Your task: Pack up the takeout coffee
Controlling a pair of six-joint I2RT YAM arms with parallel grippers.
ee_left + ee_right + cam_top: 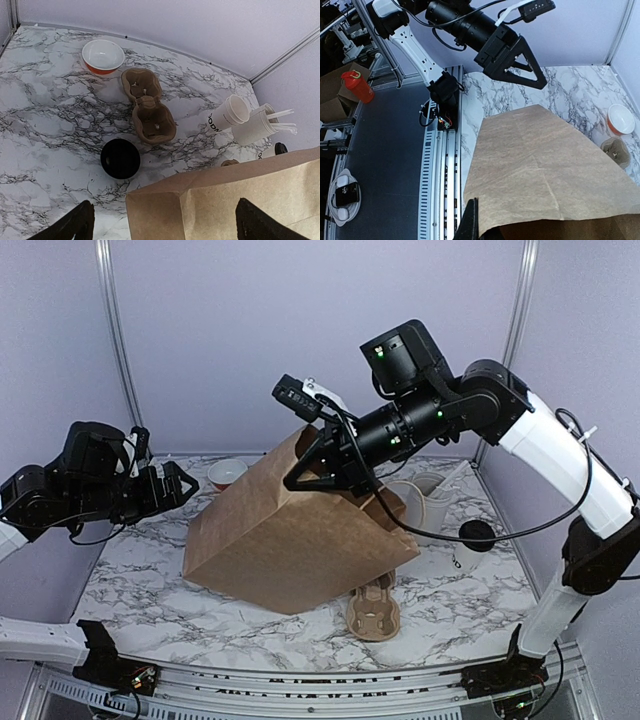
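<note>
1. Lidless cup lettering read partly "OOM".
2. Right gripper pinched shut on the bag top edge; left gripper gaped wide, empty.
3. Coffee stood on the table, right of the bag, apart from both grippers.

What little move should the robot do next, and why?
Probably the open left gripper should reach toward the paper bag and take its top edge. The right gripper is shut on that edge, holding the bag tilted, and the takeout coffee stands outside on the right arm's side.
</note>
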